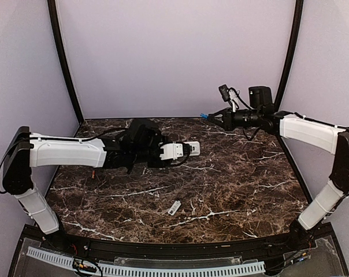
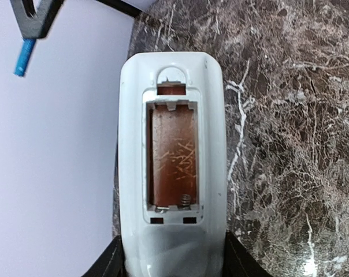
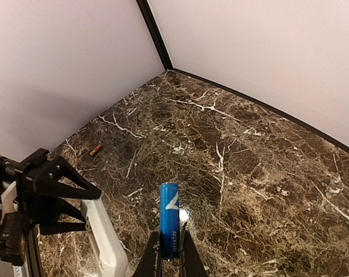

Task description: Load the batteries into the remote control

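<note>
Left wrist view cuts off the near end of the remote control, so we cannot see its screen or buttons. We see only its back, where the open battery bay shows its brown floor and a small spring at the near end. The left gripper clamps the remote by its sides, though only the dark tips of its fingers show at the bottom edge.

From overhead, the remote is held over the middle of the marble table, and its details are too small for us to read. The right gripper is closed narrow on a blue battery, pinching its lower end so that most of it stands out past the fingertips. The print on it reads "HUATAI". From above, that battery is a mere blue speck near the back wall, well apart from the remote.

A small white piece lies alone on the near part of the table. We also see a tiny orange thing on the table near the left wall, but we cannot tell what it is.
</note>
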### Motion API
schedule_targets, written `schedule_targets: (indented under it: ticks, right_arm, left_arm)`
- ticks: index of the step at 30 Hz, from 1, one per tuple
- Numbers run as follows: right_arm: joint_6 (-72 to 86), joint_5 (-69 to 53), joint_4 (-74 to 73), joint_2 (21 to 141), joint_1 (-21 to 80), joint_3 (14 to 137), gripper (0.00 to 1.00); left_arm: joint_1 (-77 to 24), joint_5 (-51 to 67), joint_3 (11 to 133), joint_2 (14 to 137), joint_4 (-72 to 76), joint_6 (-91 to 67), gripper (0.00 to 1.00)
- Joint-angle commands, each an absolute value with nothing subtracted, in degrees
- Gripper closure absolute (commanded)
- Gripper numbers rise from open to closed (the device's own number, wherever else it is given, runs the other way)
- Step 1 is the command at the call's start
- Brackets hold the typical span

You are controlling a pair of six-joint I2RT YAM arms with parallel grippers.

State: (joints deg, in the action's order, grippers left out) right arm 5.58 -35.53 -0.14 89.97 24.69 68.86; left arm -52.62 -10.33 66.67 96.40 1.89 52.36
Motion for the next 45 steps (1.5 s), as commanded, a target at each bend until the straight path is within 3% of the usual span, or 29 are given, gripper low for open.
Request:
schedule_targets:
  ticks: [1, 8, 13, 19, 26, 34, 35, 37, 41, 45]
  right_arm:
    - [4.8, -34.7, 0.2, 87.1, 24.4, 68.9, 1.0]
    - [3.1, -32.1, -3.8, 84.8, 24.4, 68.9, 1.0]
    - [1.5, -34.1, -12.4, 84.4, 24.4, 70.9, 1.0]
    - [0.4, -39.5, -22.7, 84.7, 24.5, 71.7, 1.0]
    - [-1.6, -44.2, -35.9, 89.9, 24.5, 75.0, 1.0]
    - [2.5, -43.9, -35.7, 95.7, 26.8, 74.7, 1.0]
    - [2.3, -44.0, -35.6, 96.7, 27.5, 75.0, 1.0]
    - [2.2, -44.1, -35.8, 99.2, 28.4, 75.8, 1.0]
    - [2.1, -44.0, -37.1, 102.6, 29.2, 77.4, 1.0]
    - [1.2, -42.0, -38.7, 105.9, 31.3, 79.8, 1.0]
  left_arm:
    - [-54.4, -10.8, 64.3, 91.1, 7.9, 59.4, 1.0]
    - [-55.2, -10.2, 65.0, 89.3, 5.0, 59.7, 1.0]
    - [-55.1, -7.7, 68.1, 92.3, -8.1, 47.3, 1.0]
    - [-51.8, -6.4, 68.1, 99.3, -9.8, 38.3, 1.0]
    - [-51.0, 4.7, 73.0, 110.5, -13.5, 36.0, 1.0]
    - [-49.3, 12.1, 73.9, 115.2, -14.5, 33.2, 0.99]
    - [-49.2, 12.8, 74.0, 115.6, -14.7, 33.0, 0.97]
    - [-49.2, 13.5, 74.3, 116.0, -15.7, 32.7, 0.77]
    - [-48.6, 15.0, 75.1, 115.7, -18.6, 31.9, 0.52]
    - [-47.8, 15.6, 74.8, 114.6, -19.1, 31.7, 0.39]
